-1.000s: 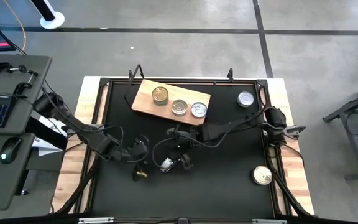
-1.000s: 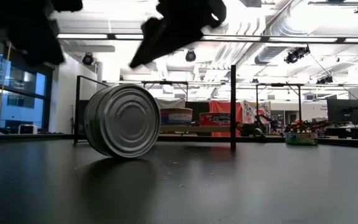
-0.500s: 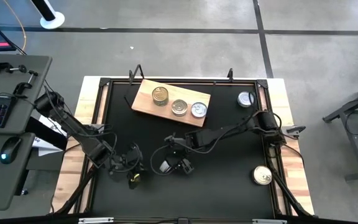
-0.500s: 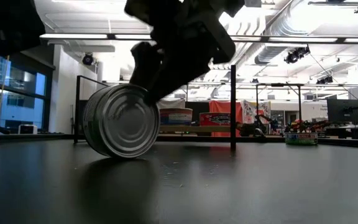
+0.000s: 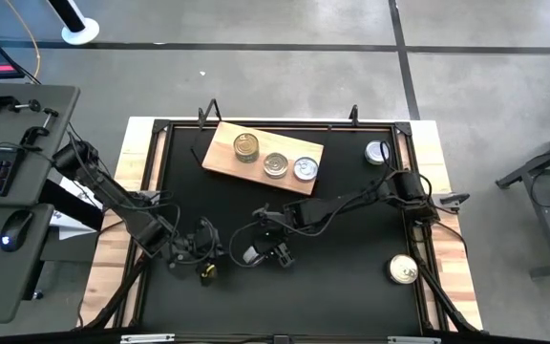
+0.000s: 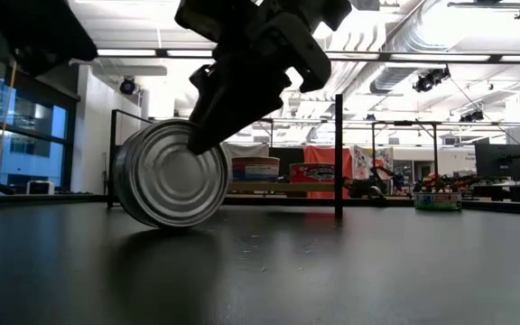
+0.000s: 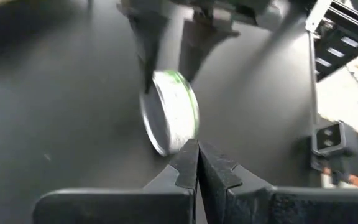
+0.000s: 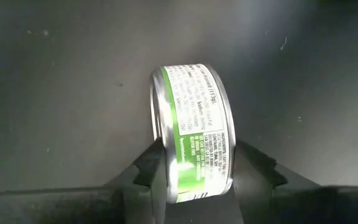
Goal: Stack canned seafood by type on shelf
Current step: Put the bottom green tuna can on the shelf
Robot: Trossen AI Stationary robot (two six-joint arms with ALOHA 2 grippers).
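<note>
A short round silver tin with a green label (image 8: 192,132), standing on its edge on the black table (image 5: 351,268), is clamped between the right gripper's (image 5: 259,254) fingers. Just beside it, the left gripper (image 7: 197,163) is held pinched shut. Three more tins are lined up on the light wooden board (image 5: 220,153) at the far side.

Green-labelled tin (image 8: 192,132) on edge; three tins (image 5: 275,164) upright on shelf (image 5: 220,154).

Green-and-white label is wrapping the tin (image 8: 192,134) between the right gripper (image 8: 194,163) fingers; its small print is not legible.
</note>
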